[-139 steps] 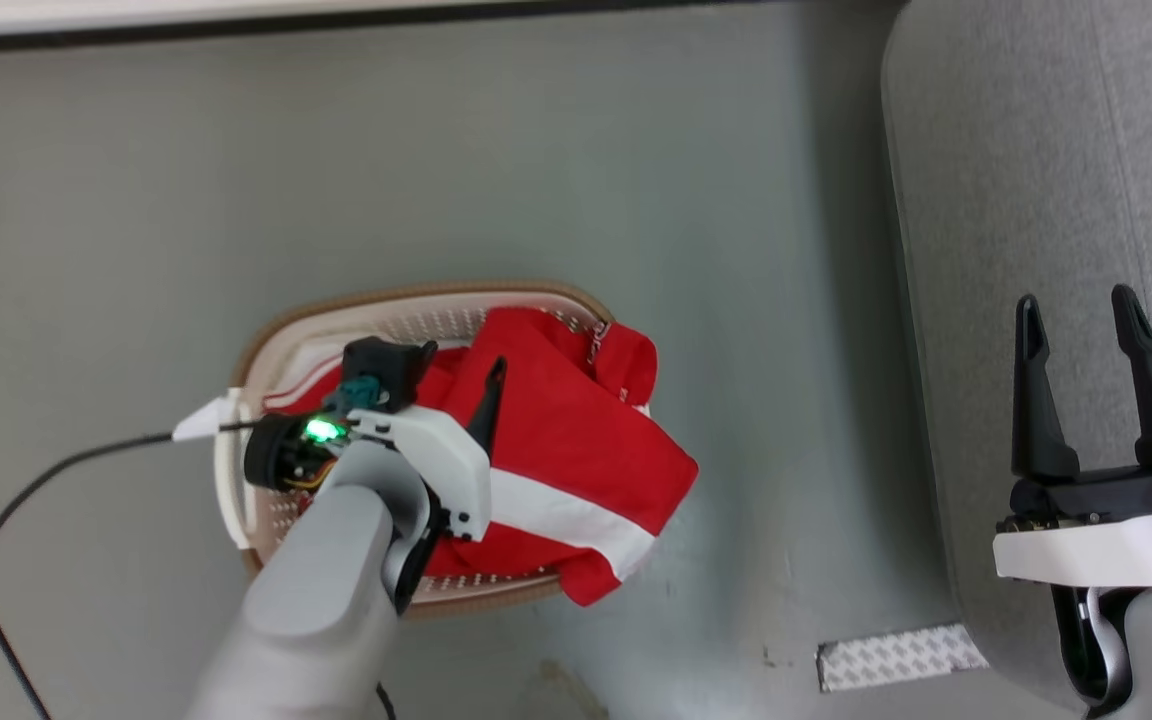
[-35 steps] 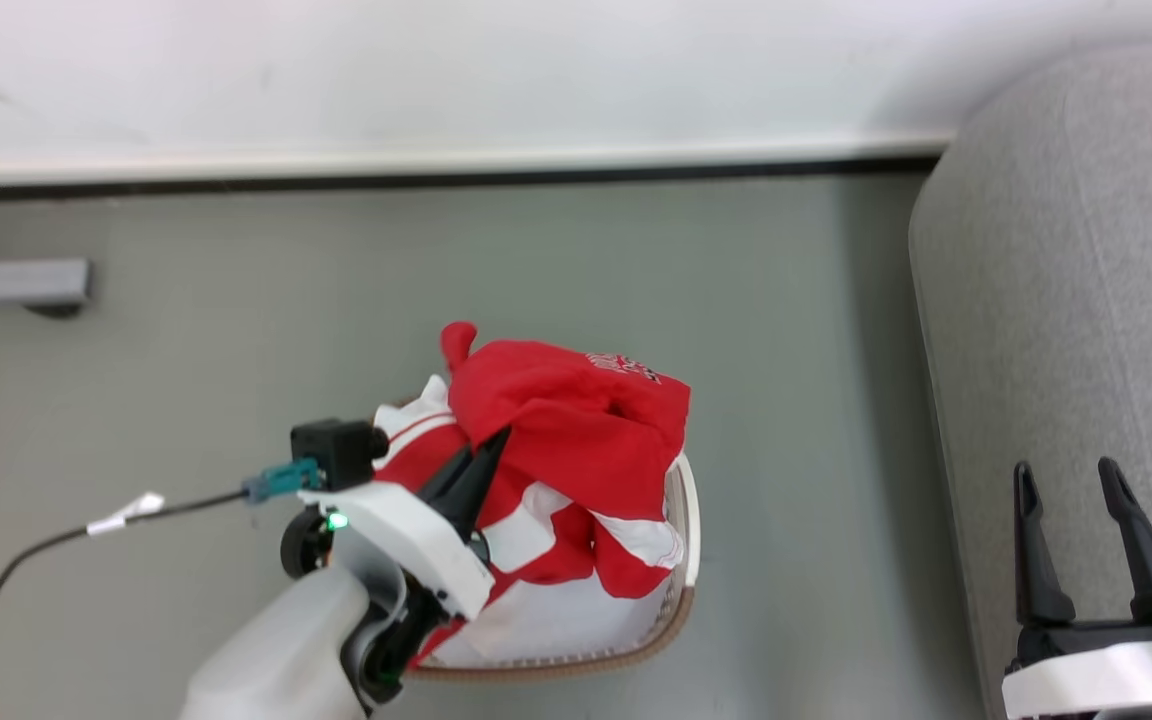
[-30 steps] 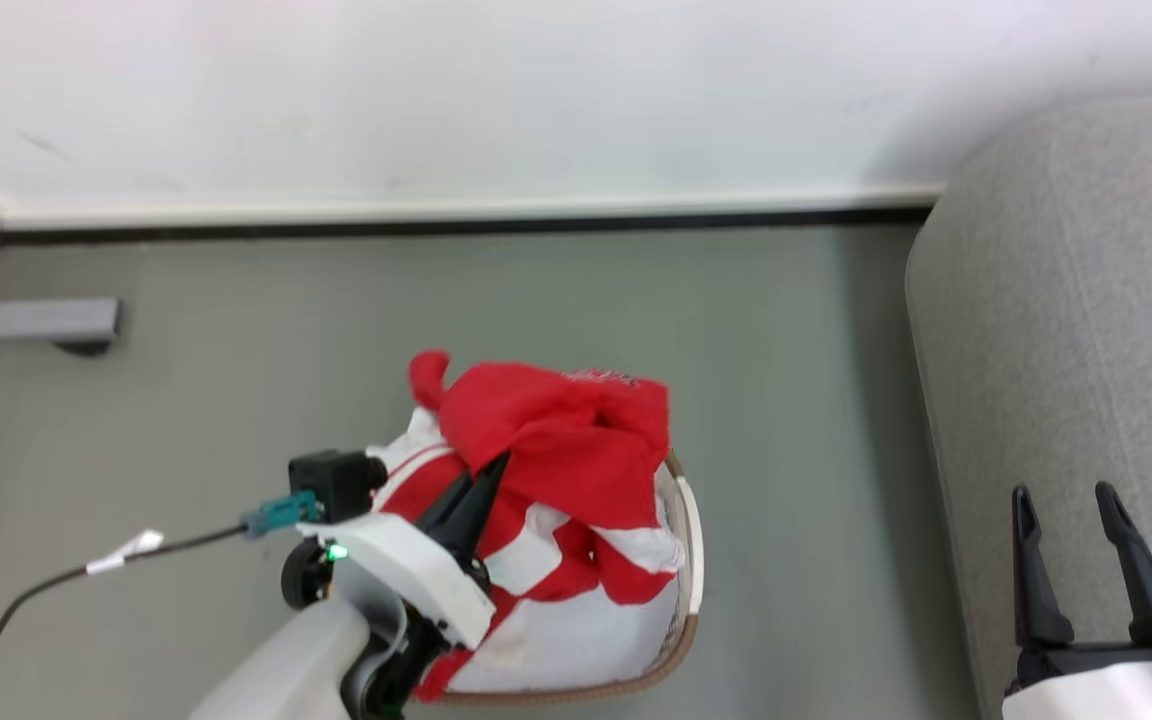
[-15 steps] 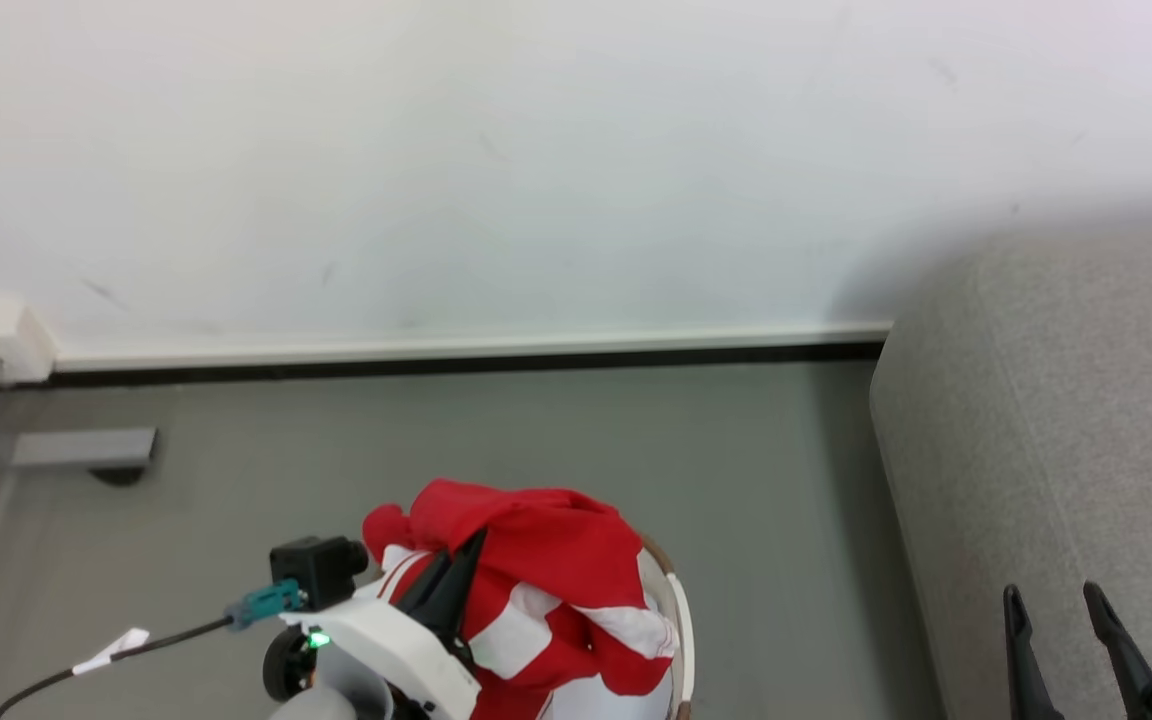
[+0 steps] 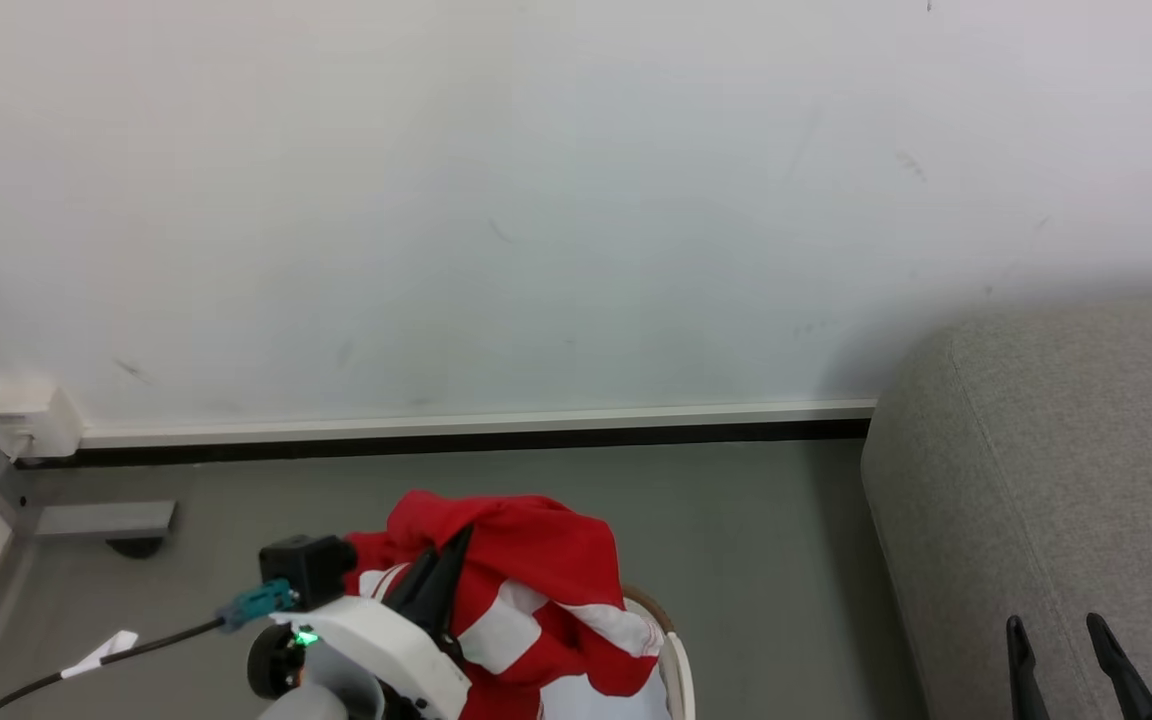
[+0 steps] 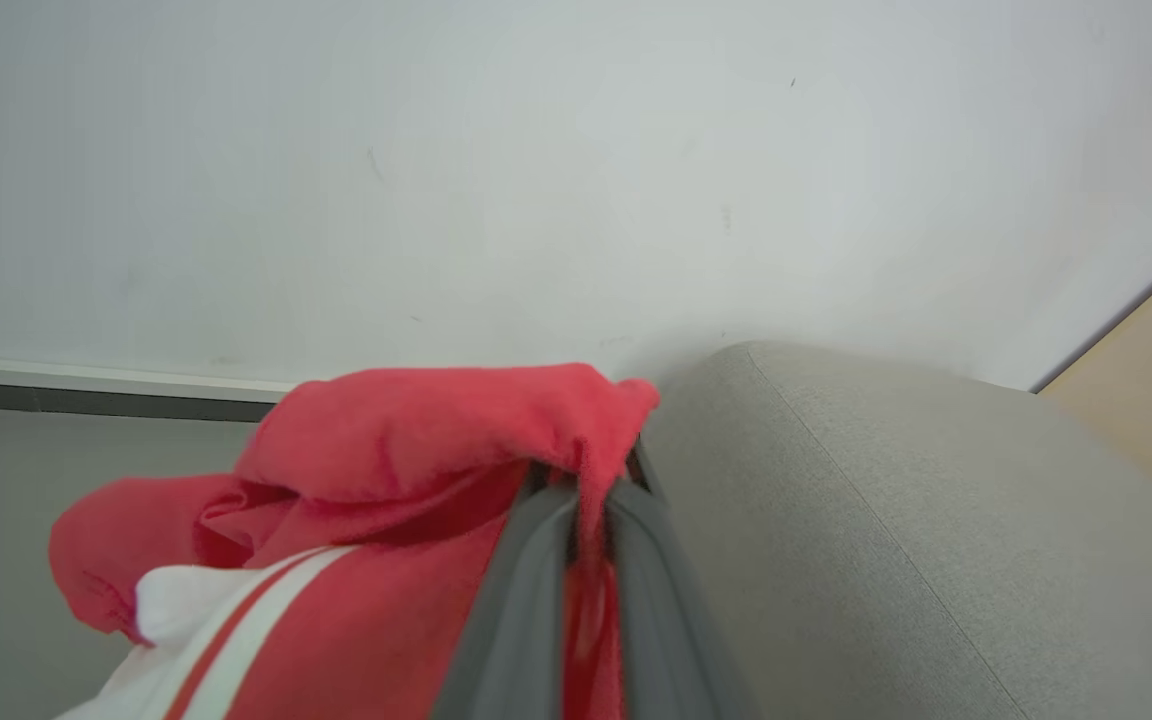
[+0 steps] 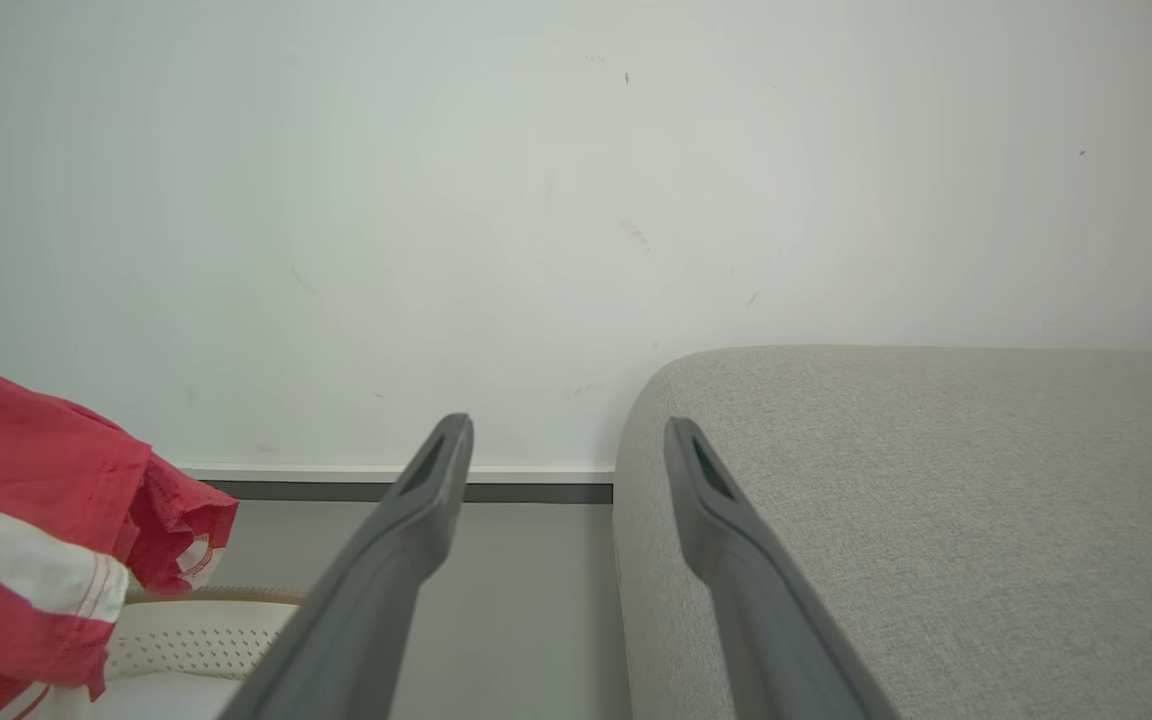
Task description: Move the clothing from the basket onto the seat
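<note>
Left tool (image 5: 458,545) is clamping the clothing (image 5: 536,560), holding it bunched above the basket (image 5: 678,665). Seat (image 5: 1056,480) is lying to its right. Right tool (image 7: 568,430) is gaping empty, sitting nearer the seat.

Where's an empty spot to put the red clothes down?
The sofa, by the wall, is bare on top. The floor between basket and sofa is free too. It's crowded over the basket, where the clothes hang from the left pincer.
</note>
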`<state>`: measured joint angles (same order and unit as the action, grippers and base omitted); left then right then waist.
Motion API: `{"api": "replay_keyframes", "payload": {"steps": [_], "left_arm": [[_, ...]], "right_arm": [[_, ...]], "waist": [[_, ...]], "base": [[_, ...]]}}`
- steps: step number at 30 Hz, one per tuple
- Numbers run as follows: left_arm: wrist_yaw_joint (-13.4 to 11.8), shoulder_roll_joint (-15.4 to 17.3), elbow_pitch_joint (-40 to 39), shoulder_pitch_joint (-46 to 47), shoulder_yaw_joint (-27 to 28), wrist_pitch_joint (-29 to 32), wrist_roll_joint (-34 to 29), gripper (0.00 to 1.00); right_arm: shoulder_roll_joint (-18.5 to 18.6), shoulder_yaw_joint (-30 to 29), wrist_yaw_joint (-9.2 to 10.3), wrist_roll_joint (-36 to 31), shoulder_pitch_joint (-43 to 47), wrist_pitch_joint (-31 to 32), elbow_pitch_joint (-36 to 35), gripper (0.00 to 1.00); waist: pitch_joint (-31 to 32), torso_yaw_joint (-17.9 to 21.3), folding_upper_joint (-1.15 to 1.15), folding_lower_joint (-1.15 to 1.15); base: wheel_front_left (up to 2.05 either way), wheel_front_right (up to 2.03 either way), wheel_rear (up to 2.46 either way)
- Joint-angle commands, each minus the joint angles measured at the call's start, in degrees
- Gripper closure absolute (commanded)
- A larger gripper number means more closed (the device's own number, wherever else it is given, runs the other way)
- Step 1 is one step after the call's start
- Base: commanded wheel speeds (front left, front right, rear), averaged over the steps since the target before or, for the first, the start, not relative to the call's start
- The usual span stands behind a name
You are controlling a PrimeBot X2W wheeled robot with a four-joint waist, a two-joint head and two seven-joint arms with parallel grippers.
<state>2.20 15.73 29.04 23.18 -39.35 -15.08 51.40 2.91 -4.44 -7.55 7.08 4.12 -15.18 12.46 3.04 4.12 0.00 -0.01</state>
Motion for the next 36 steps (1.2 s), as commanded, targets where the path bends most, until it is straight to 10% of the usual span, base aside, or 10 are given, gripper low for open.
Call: {"api": "replay_keyframes", "payload": {"steps": [1,36], "left_arm": [[0.1,0.6,0.3,0.9,0.2,-0.1,-0.5,1.0],[1.3,-0.4,1.8,3.4,0.1,-0.1,-1.7,1.0]], "right_arm": [[0.0,-0.3,0.12,0.2,0.8,0.0,-0.2,0.0],[0.4,1.0,0.12,0.7,-0.1,0.0,-0.8,0.0]], "waist": [[0.3,-0.1,0.0,0.01],[0.2,0.3,0.0,0.01]], "base": [[0.0,0.0,0.0],[0.0,0.0,0.0]]}}
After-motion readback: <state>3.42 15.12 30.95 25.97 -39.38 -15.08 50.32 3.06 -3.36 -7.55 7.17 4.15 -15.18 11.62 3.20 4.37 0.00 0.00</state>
